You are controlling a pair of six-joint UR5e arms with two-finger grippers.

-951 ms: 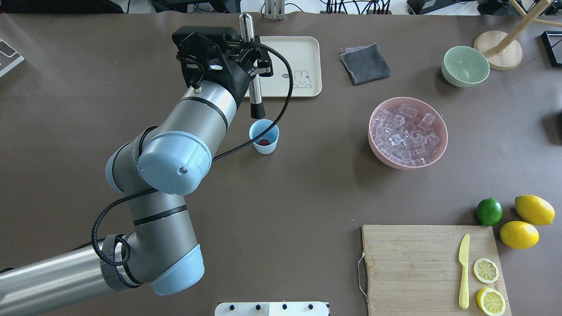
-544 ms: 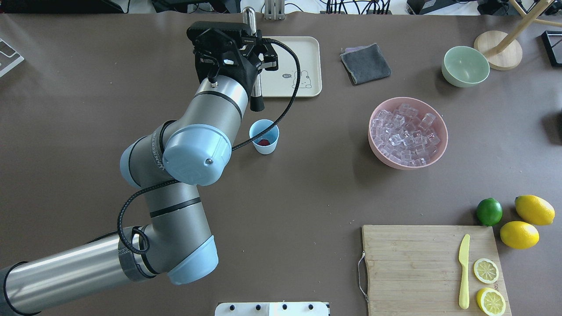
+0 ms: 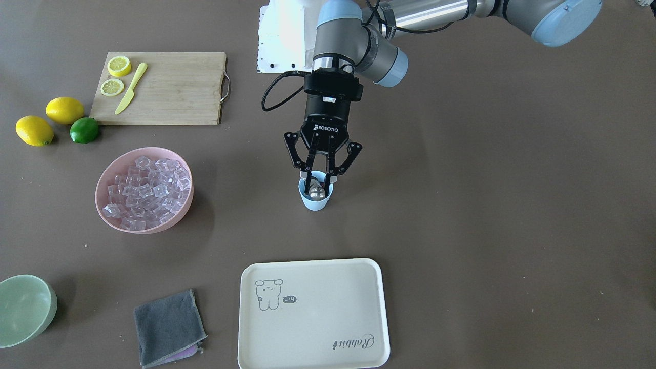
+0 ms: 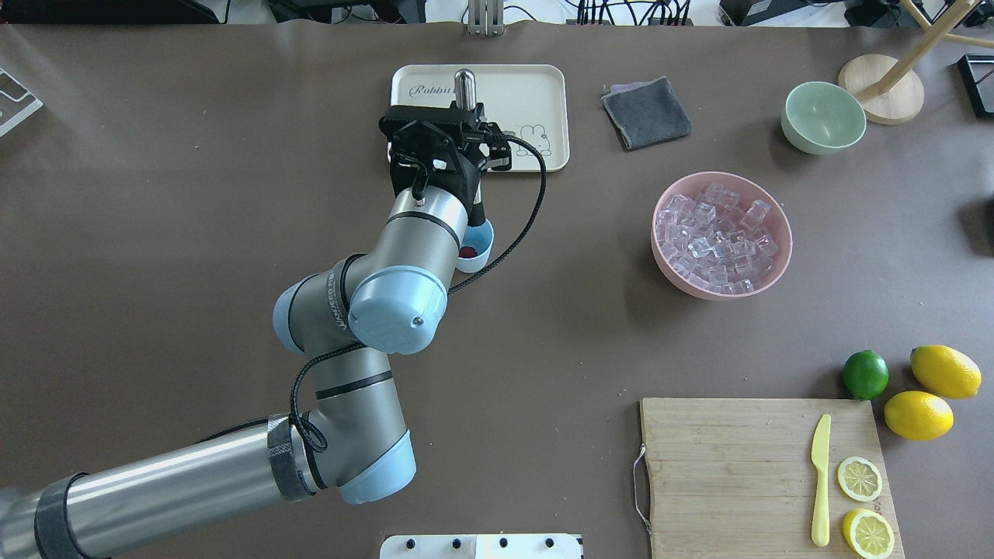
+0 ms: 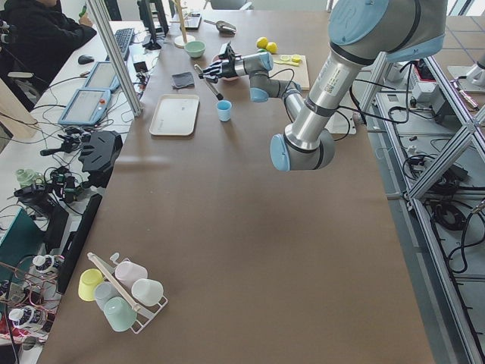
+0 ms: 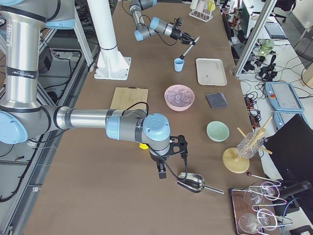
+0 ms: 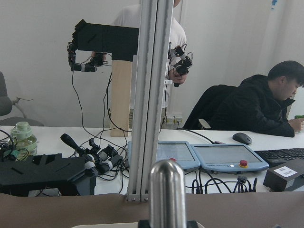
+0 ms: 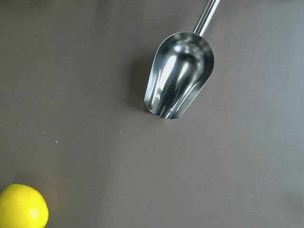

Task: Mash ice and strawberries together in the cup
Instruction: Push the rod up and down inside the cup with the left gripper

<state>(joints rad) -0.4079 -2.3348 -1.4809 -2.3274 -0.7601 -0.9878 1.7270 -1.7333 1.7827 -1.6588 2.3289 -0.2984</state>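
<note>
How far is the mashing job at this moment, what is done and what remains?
Done: the strawberry lies in the cup. In hand: the left gripper grips the muddler, tilted, its black tip at the cup's mouth. Left: the ice sits in the pink bowl, none visible in the cup, so adding ice and the mashing itself seem to remain.

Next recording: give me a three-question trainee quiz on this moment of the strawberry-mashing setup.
1. True or false: the pink bowl is empty.
2. What does the left gripper hold? A. yellow knife B. metal muddler C. grey cloth
3. Fill in: the strawberry lies inside the ____.
Key: 1 false, it holds ice; 2 B; 3 cup.
</note>
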